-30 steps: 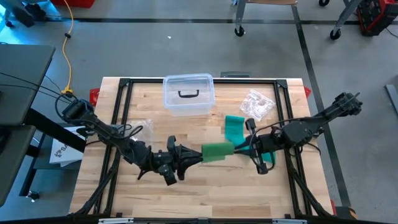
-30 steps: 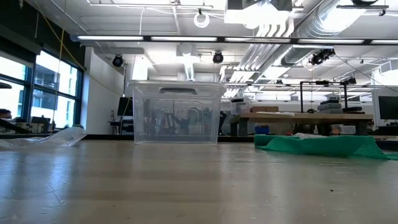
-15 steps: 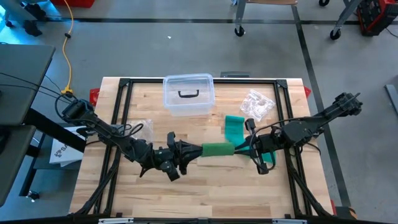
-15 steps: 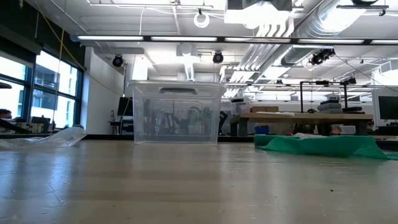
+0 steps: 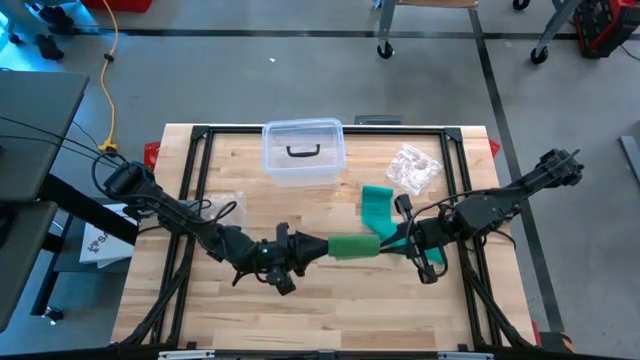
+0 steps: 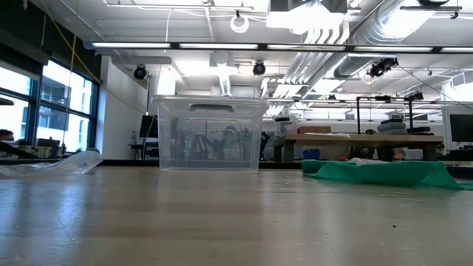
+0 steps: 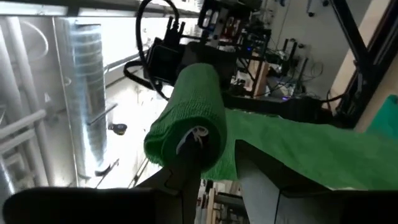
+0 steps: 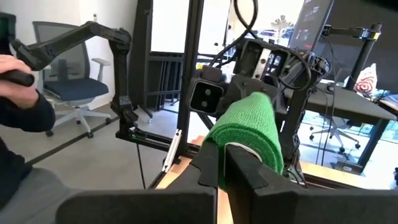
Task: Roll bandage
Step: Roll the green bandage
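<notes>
Green bandage roll hangs above the desk, nearer than the clear box; the left pincer is part open at one end, the closed right pincer pinches the other.

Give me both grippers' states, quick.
Left gripper: part open at one end of the green bandage roll.
Right gripper: shut on the roll's other end.

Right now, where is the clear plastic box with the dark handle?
In the high view the clear box sits at the table's far edge, just left of centre, with the green bandage nearer and to its right and a crumpled wrapper further right.
</notes>
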Action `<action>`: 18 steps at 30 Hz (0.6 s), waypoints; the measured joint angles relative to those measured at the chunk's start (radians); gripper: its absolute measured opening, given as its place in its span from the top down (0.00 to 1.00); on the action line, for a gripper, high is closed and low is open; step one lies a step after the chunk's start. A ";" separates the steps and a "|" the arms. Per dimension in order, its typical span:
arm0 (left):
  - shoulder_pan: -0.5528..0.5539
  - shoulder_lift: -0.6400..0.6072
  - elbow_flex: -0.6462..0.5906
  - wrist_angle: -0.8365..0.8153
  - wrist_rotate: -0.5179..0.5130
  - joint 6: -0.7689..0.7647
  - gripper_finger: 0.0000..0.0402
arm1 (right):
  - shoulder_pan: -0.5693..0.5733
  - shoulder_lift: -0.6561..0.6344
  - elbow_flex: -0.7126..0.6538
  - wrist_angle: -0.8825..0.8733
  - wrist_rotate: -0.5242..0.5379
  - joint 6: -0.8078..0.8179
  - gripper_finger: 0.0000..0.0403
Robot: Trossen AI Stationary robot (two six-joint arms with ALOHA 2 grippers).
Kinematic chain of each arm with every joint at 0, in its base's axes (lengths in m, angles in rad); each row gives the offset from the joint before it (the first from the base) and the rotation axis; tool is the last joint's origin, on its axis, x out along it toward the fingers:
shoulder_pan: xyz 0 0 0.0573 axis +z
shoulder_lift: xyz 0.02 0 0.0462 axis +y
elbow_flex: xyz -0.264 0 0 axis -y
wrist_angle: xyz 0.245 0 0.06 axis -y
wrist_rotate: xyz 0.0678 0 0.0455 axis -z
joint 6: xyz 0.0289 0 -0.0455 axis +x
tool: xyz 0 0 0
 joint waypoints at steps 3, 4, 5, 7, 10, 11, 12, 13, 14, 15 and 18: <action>-0.022 0.002 0.000 0.014 -0.042 -0.002 0.76 | -0.001 0.002 0.000 -0.001 -0.005 0.004 1.00; -0.028 0.002 0.000 0.016 -0.043 0.002 0.76 | -0.001 0.002 0.000 -0.001 -0.005 0.007 1.00; -0.031 0.003 0.000 0.017 -0.044 0.010 0.76 | -0.001 0.002 0.000 -0.001 -0.005 0.009 1.00; -0.032 0.003 0.000 0.018 -0.036 0.024 0.76 | -0.001 0.002 0.000 -0.001 -0.005 0.009 1.00; -0.024 0.003 0.000 0.027 -0.016 0.037 0.76 | -0.001 0.002 0.000 0.002 -0.008 0.002 1.00; -0.019 0.002 0.000 0.040 -0.016 0.042 0.76 | -0.001 0.002 0.000 0.005 -0.008 0.000 1.00; -0.014 0.002 0.000 0.051 -0.017 0.046 0.76 | -0.001 0.002 0.000 0.008 -0.007 0.000 1.00; -0.009 0.002 0.000 0.057 -0.018 0.050 0.76 | -0.001 0.002 0.001 0.008 -0.006 0.000 1.00; -0.007 0.002 0.000 0.061 -0.021 0.051 0.76 | -0.001 0.001 0.001 0.007 -0.006 0.000 1.00; -0.004 0.002 0.000 0.063 -0.024 0.052 0.76 | -0.001 0.001 0.001 0.007 -0.006 0.001 1.00; -0.003 0.002 0.000 0.065 -0.024 0.066 0.76 | -0.001 0.001 0.001 0.007 -0.006 -0.001 1.00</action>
